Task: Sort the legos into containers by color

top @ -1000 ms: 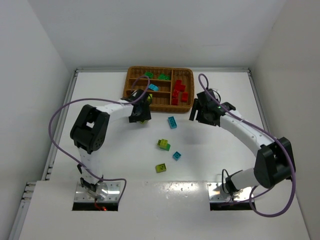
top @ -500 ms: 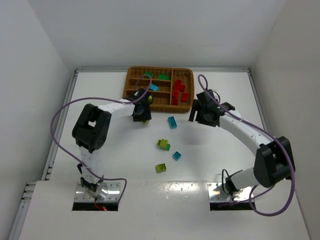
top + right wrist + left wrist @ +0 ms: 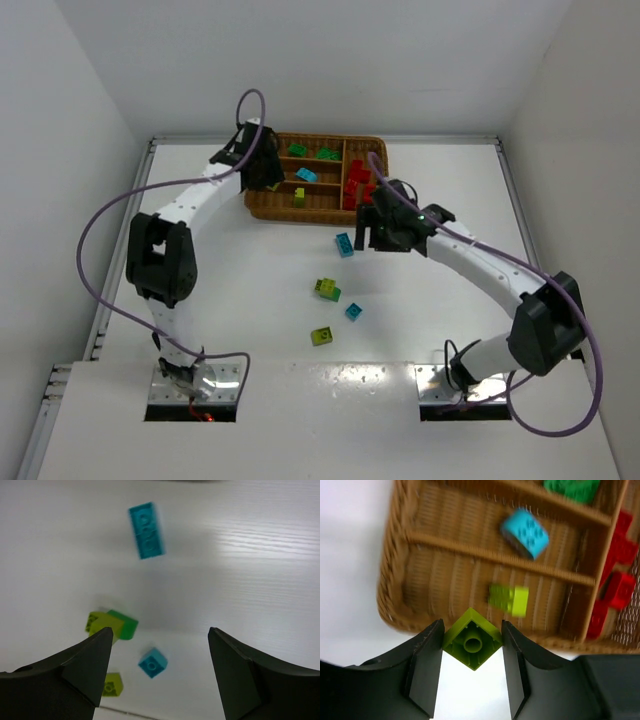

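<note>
At the far side of the white table [image 3: 200,300], the left gripper [image 3: 472,647] hangs over the left end of the wicker tray [image 3: 322,216]. Its jaws pinch a yellow-green brick [image 3: 472,636] by two opposite sides, with the brick's hollow underside facing the wrist camera. The brick sits above the tray's near rim, at the edge of the nearest long section. A yellow-green piece [image 3: 509,599] lies in that section. The middle long section holds a cyan brick [image 3: 525,533], the far one holds green bricks [image 3: 312,152], and the crosswise section at the right end holds red bricks [image 3: 358,185].

Near the tray's right front corner, the right gripper [image 3: 160,637] hovers over the table with its jaws spread wide and nothing between them. Four things lie loose on the table below it: a long cyan block [image 3: 146,530], a clump of yellow-green and green [image 3: 111,625], a small cyan cube [image 3: 152,662] and a lone yellow-green block [image 3: 111,684]. From overhead, the long cyan block lies closest to the tray, just beside the right gripper. The clump, the small cyan cube and the lone yellow-green block lie farther toward the arm bases, each apart from the others.
</note>
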### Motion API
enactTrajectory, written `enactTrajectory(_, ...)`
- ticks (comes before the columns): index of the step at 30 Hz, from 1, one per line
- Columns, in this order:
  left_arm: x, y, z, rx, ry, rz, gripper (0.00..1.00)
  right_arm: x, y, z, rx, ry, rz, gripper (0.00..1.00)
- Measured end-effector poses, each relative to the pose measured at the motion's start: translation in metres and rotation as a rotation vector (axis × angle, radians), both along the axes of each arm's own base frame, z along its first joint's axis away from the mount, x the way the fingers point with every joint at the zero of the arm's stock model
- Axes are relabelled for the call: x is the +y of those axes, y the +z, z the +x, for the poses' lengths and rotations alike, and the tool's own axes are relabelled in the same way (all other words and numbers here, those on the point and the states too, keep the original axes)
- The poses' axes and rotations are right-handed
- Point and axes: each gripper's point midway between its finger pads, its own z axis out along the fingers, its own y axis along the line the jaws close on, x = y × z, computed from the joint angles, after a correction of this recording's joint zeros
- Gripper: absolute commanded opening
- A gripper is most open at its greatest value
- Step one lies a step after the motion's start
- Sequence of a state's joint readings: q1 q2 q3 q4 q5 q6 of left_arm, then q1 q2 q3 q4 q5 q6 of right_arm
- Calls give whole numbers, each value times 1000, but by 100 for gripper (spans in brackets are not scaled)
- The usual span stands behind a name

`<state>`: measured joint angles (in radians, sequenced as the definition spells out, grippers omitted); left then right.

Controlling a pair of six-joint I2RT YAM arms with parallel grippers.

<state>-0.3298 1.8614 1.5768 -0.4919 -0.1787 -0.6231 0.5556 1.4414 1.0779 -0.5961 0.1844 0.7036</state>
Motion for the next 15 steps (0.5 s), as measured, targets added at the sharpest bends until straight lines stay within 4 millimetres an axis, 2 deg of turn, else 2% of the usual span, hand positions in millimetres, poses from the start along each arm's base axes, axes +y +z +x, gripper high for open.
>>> enactTrajectory(3,8,0,25,-14,24,2,36,33,3,-15,6,124,21,81)
enactTrajectory(4,9,-4,32,-10,29,4,41,42,0,-22,21,162,24,82)
enactTrajectory(5,10,-10,37,-1,31,7,54,50,-4,-29,39,200,23,82)
enactTrajectory(7,10,-27,43,35,29,23,66,64,-14,-44,85,277,28,86)
enactTrajectory(8,9,-35,45,54,26,28,78,70,-18,-51,107,314,28,86)
enactTrajectory(9,10,-43,44,74,19,39,83,73,-22,-56,126,346,23,86)
enactTrajectory(12,11,-53,37,119,10,50,88,88,-29,-69,173,443,-9,87)
enactTrajectory(15,12,-45,31,118,5,48,88,100,-35,-72,188,490,-38,86)
